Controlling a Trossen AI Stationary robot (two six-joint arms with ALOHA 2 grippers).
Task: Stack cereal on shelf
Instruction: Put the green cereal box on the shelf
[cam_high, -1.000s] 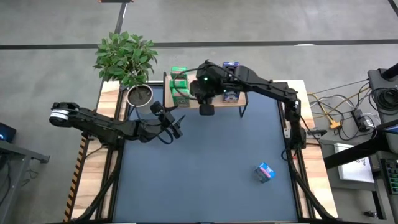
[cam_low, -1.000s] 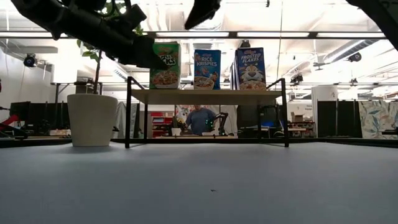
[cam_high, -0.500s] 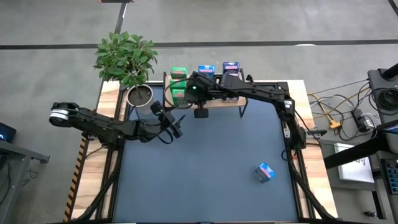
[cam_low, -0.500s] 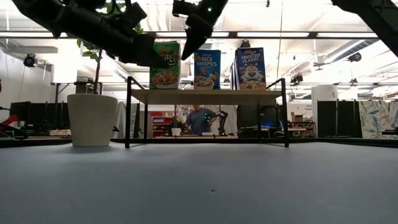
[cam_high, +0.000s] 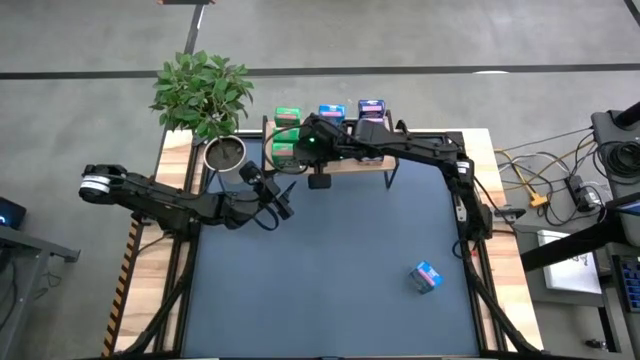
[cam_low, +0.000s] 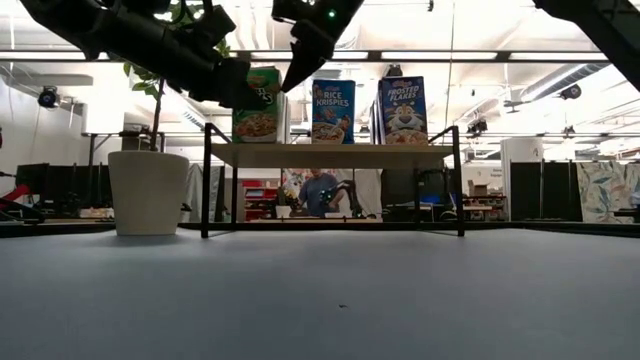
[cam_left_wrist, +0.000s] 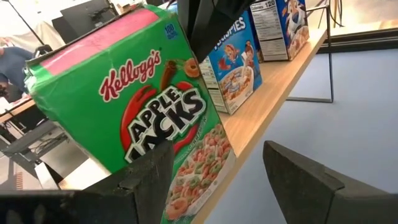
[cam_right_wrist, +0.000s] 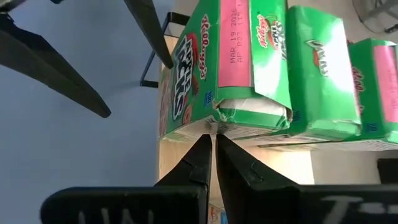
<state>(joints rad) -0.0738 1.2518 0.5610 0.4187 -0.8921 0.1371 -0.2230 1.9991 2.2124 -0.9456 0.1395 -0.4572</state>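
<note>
The light-wood shelf (cam_low: 330, 155) stands at the table's far edge. At its left end a green cereal box (cam_low: 255, 110) stands upright at the front, with more green boxes (cam_right_wrist: 317, 68) behind it. A Rice Krispies box (cam_low: 333, 110) and a Frosted Flakes box (cam_low: 403, 108) stand to its right. One blue box (cam_high: 427, 276) lies on the tabletop at the near right. My right gripper (cam_low: 288, 82) is shut at the front green box's upper right. My left gripper (cam_left_wrist: 214, 155) hovers open just in front of that box, touching nothing. My right gripper touches the front green box with its shut fingertips (cam_right_wrist: 208, 140), on the box's narrow right side near the top corner (cam_right_wrist: 214, 121), beside a torn flap. The fingers slant down from above and from the table's right. The box stays standing on the shelf.
A potted plant (cam_high: 205, 95) in a white pot (cam_low: 148, 192) stands left of the shelf, close behind my left arm. The shelf's thin black legs (cam_low: 206, 180) rise from the tabletop. The dark tabletop (cam_high: 330, 280) spreads toward the near edge.
My right gripper has come down and gone toward the table's left, from over the Rice Krispies box to the front green box. That green box has slid a little toward the table's left along the shelf, staying upright.
</note>
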